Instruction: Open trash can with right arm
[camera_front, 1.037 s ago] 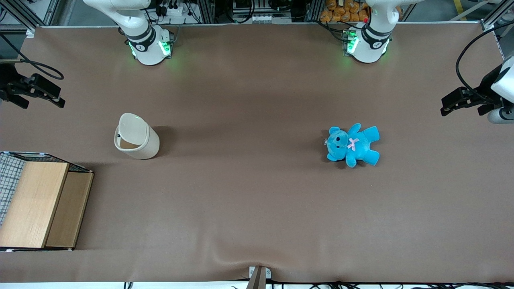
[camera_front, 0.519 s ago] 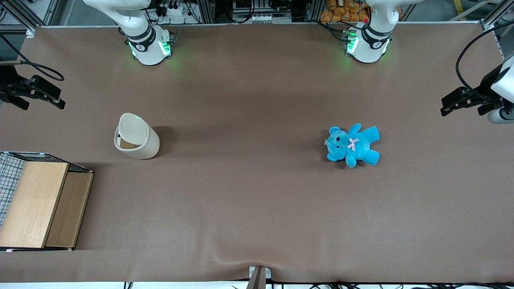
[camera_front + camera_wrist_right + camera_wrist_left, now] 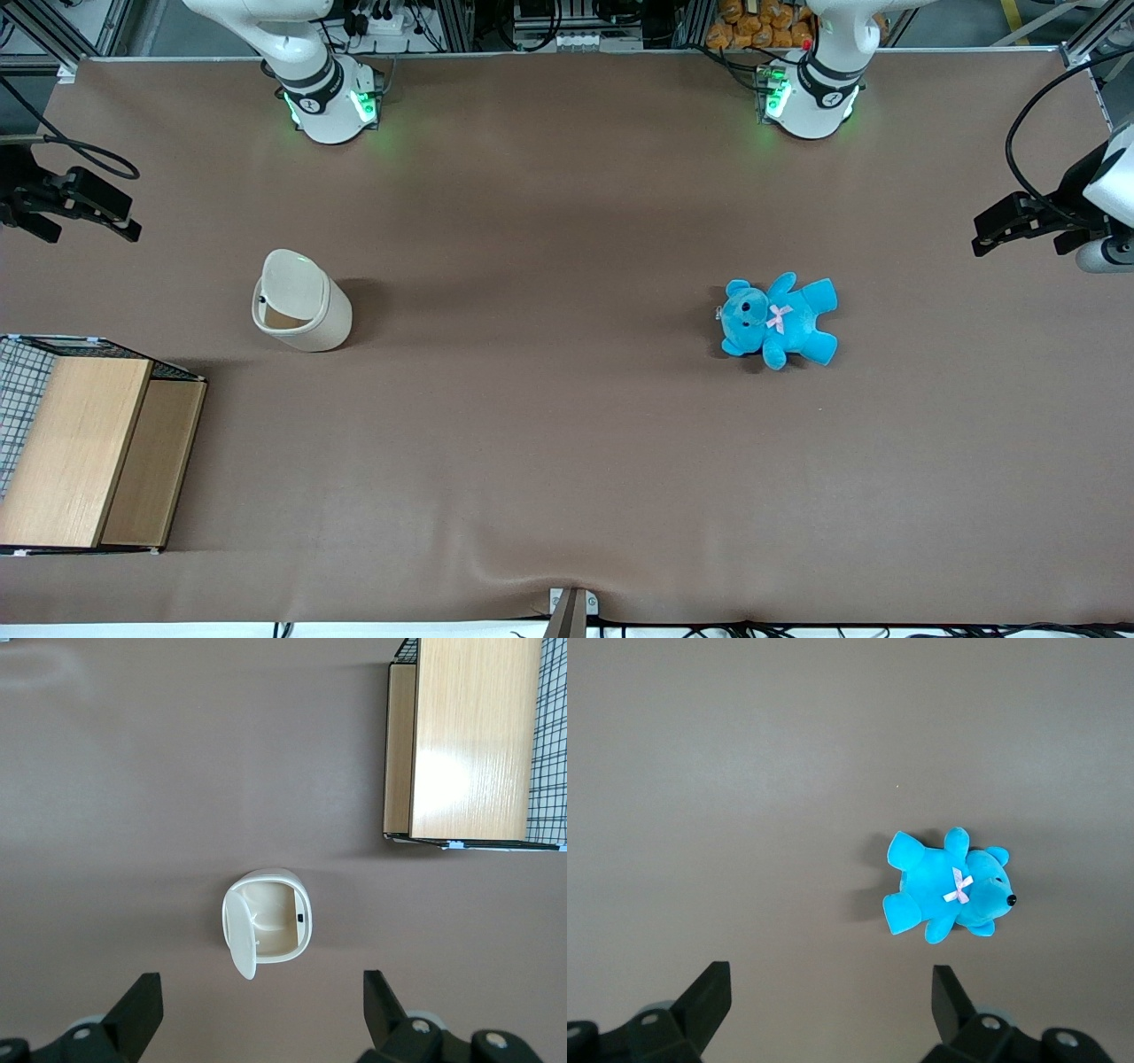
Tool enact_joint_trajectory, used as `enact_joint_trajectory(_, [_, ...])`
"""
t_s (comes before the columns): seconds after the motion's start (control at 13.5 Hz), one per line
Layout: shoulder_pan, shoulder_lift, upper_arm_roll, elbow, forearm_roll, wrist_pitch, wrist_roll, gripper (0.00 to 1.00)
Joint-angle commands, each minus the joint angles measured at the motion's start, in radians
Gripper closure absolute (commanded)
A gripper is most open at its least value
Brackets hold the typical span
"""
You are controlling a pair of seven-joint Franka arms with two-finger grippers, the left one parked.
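While the brown counter (image 3: 567, 425) carries only a few scattered items, the trash can (image 3: 301, 301) stands upright toward the working arm's end, its rounded-square lid (image 3: 292, 282) swung up on its hinge and the tan inside exposed. Just nearer the front camera, at the counter's edge, sits a wooden box (image 3: 84, 452) with wire mesh, close to the can but not touching it. A blue teddy (image 3: 778, 321) with a pink bow lies on its back well apart from the can, toward the parked arm's end. Nothing rests between the can and the right arm's gripper (image 3: 75, 208), which hangs above the counter at the working arm's edge, farther from the front camera than the can and clear of it. Seen from the right wrist camera, the gripper (image 3: 263, 1010) looks straight down on the trash can (image 3: 266, 923), whose lid (image 3: 237, 935) stands open beside the mouth, with the wooden box (image 3: 465, 740) farther out in the same view. Both black fingers (image 3: 137, 1005) are spread wide apart, holding nothing, and the can sits between their lines without touching either one. From the left wrist camera, only the teddy (image 3: 948, 886) shows on the bare counter (image 3: 744, 771).
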Motion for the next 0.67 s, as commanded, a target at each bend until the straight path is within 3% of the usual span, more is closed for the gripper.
enact_joint_trajectory(0.0, [0.005, 0.007, -0.003, 0.018, -0.018, -0.006, 0.012, 0.00])
enact_joint_trajectory(0.59, [0.003, 0.007, -0.003, 0.016, -0.016, -0.011, 0.006, 0.00])
